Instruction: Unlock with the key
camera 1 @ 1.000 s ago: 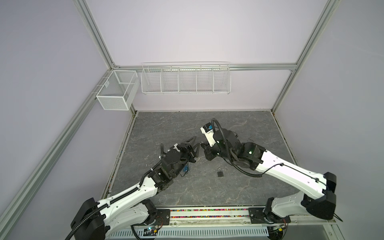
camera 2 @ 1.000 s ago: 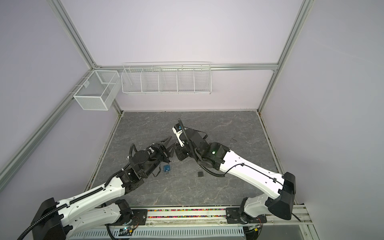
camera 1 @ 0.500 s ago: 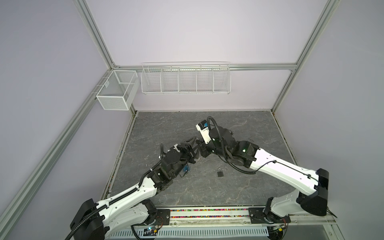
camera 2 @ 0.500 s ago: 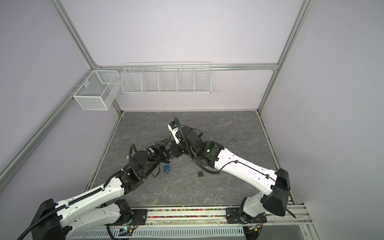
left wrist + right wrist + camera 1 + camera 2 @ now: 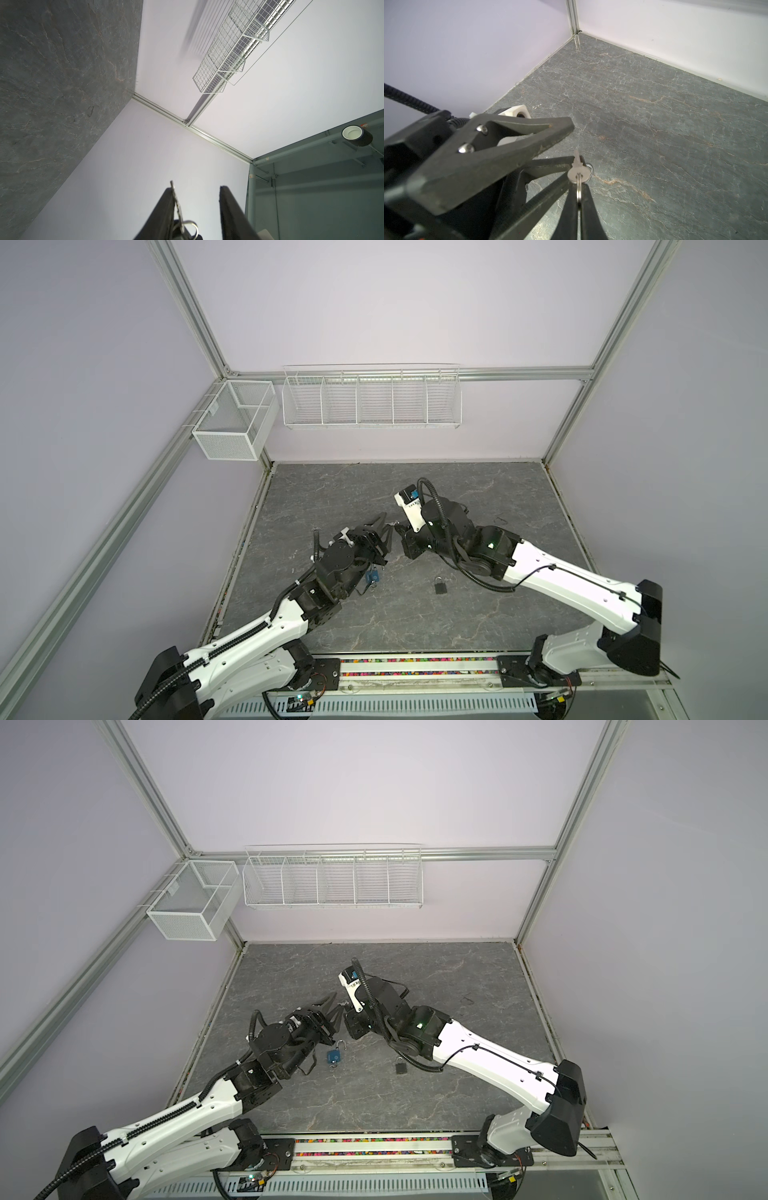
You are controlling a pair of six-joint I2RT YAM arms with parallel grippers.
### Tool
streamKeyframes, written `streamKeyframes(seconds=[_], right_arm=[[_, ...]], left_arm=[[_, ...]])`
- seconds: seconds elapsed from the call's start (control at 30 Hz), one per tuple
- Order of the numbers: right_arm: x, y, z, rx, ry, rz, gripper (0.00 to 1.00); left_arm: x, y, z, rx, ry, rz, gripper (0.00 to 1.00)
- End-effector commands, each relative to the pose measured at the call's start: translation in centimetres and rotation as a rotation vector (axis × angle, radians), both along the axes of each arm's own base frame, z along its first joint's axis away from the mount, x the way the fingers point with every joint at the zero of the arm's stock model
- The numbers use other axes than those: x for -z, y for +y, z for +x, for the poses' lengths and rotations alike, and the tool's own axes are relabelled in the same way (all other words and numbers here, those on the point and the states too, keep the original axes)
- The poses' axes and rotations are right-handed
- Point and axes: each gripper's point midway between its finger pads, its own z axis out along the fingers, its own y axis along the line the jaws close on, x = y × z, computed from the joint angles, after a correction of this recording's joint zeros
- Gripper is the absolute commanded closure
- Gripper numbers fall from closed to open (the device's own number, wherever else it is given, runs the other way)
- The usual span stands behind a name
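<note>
Both arms meet above the tabletop (image 5: pixel 332 489), a little left of its middle and well away from every edge. The right end effector (image 5: pixel 578 188) is pinched tight on the ring (image 5: pixel 578 194) that passes through the head of a small silver key (image 5: pixel 576 169), so the key stands out past its tips. The left end effector (image 5: pixel 197 188) faces it with its jaws standing apart, and the key sits in the gap between them. In the left wrist view the key (image 5: pixel 176 201) lies along the inner face of one finger (image 5: pixel 164 207), while the other finger (image 5: pixel 228 207) is clear of it (no grip there that I can see, only the key resting against one side). In both top views the two sets of tips come together at one spot, raised off the tabletop.

A blue padlock (image 5: pixel 333 1056) lies on the tabletop just beside the left arm's wrist, towards the front-left. Its shackle looks swung open, though it is too small for me to be sure. A dark padlock (image 5: pixel 440 585) lies to its right, near the middle and nearer the front edge than the back, close to the right arm's looping cable. Neither lock is touched by an end effector.

On the back wall hangs a white wire rack (image 5: pixel 372 396), and a mesh box (image 5: pixel 232 423) hangs by the back-left corner.
</note>
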Motion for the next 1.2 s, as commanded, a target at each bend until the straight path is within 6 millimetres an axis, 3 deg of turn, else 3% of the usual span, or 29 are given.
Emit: streamKeyframes(seconds=[0.0,1.17], right_arm=[[-1.2,-0.6,-0.5,-0.006,-0.008,0.04,0.93],[0.4,0.1,-1.0,-0.064,0.021,-0.002,0.94]], left_arm=[[0.7,0.5,0.1,-0.029,0.044,-0.051,0.66],[-0.5,0.0,0.2,-0.013,0.008,-0.035,0.83]])
